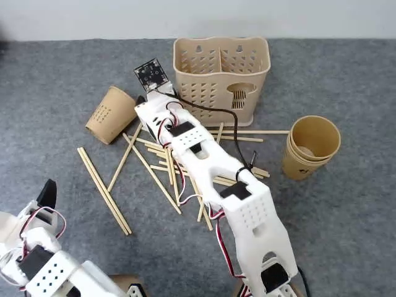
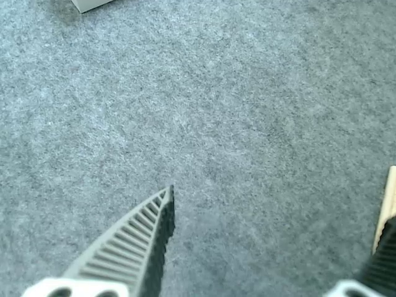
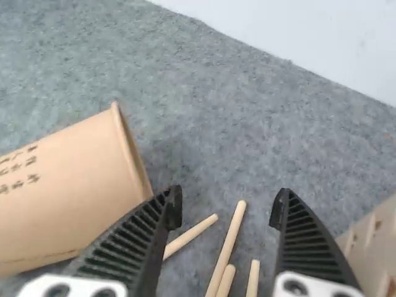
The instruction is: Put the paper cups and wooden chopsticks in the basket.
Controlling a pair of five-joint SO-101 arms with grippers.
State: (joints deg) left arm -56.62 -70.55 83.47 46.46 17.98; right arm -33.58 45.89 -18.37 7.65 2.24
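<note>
A beige slotted basket [image 1: 223, 77] stands at the back of the grey mat. One paper cup [image 1: 110, 114] lies on its side left of it. Two stacked paper cups [image 1: 312, 147] stand upright at the right. Several wooden chopsticks [image 1: 154, 164] lie scattered across the middle. My right gripper [image 3: 228, 201] is open, low over the chopstick ends [image 3: 226, 247], with the lying cup [image 3: 68, 198] just beside one finger. In the high view this gripper [image 1: 141, 100] sits between cup and basket. My left gripper [image 2: 278, 213] is open over bare mat at the front left [image 1: 46, 193], one chopstick end [image 2: 387, 207] beside it.
The right arm's white body [image 1: 210, 167] stretches over the chopstick pile and hides part of it. A corner of the basket [image 3: 377, 238] is close to the right gripper. A white wall [image 3: 297, 31] borders the mat at the back.
</note>
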